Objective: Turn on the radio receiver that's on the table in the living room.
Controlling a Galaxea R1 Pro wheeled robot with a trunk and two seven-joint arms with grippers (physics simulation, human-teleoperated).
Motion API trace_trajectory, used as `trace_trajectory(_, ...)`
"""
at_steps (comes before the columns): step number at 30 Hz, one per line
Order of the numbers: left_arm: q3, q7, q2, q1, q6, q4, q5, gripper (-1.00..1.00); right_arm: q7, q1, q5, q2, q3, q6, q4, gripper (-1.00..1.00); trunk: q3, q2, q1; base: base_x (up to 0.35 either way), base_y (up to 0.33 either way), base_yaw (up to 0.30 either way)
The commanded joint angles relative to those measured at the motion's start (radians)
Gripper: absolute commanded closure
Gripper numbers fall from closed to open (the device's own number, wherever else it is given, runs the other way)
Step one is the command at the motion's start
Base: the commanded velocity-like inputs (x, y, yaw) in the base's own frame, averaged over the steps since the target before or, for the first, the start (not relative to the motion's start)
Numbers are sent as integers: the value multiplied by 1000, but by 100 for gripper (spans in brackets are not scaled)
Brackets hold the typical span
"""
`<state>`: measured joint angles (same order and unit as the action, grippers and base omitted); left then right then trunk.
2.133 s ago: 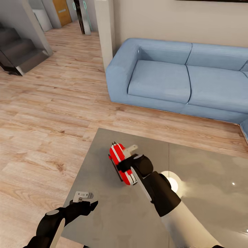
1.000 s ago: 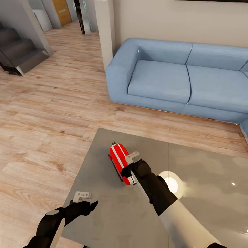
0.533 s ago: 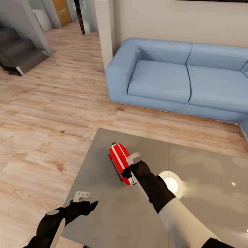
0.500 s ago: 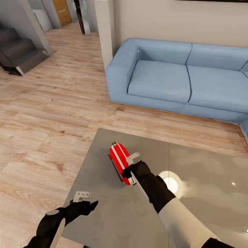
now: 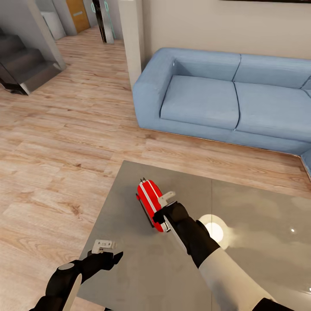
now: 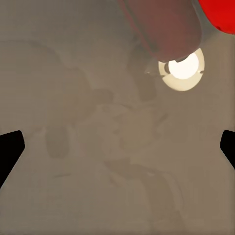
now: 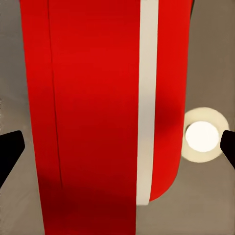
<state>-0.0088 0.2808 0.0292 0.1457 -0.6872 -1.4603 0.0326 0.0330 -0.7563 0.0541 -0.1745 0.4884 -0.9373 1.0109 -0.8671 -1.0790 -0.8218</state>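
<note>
We see the radio receiver lying on the table near its far left corner. Our right gripper sits over it, fingers spread wide. Our left gripper hovers open at the table's near left edge.

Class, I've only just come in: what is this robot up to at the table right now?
The robot stands at a low, glossy grey table in front of a blue sofa. Its right tool is down over the small red radio with white stripes, fingers spread to either side of it, not clamped. The left tool hangs open near the table's left edge, holding nothing. The radio lies flat on the tabletop.
</note>
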Motion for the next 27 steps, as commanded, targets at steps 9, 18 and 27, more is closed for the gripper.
trace_trajectory(9, 0, 0, 0, 0, 0, 0, 0, -100, -2, 0, -3, 0, 5, 0, 0, -100, 0, 0, 0, 0, 0, 0)
trace_trajectory(18, 0, 0, 0, 0, 0, 0, 0, -100, -2, 0, -5, 0, 5, 0, 0, -100, 0, 0, 0, 0, 0, 0)
trace_trajectory(27, 0, 0, 0, 0, 0, 0, 0, -100, -2, 0, -3, 0, 5, 3, 0, -100, 0, 0, 0, 0, 0, 0)
